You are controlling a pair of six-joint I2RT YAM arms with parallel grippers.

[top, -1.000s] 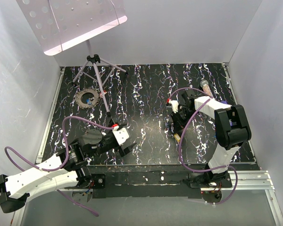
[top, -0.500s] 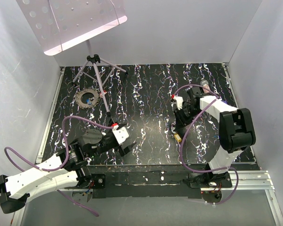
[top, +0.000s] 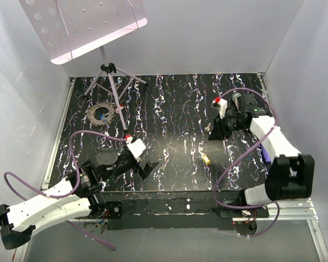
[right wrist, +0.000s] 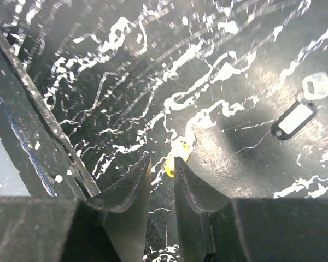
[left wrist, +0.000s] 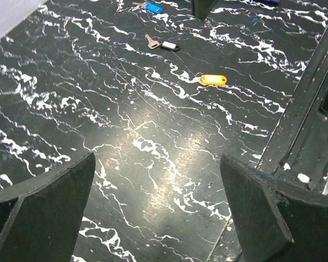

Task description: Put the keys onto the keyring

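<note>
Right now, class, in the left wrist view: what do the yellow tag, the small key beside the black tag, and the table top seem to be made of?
Yellow tag: probably plastic; even, opaque colour, smooth soft sheen.
Small key: likely metal; pale greyish glint, too small to be sure.
Table top: glossy black with white marble-like veins; lamp glare shows a polished finish, material unclear.

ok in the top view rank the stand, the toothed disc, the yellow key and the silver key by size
1. stand
2. toothed disc
3. yellow key and silver key: both tiny, too alike to rank
</note>
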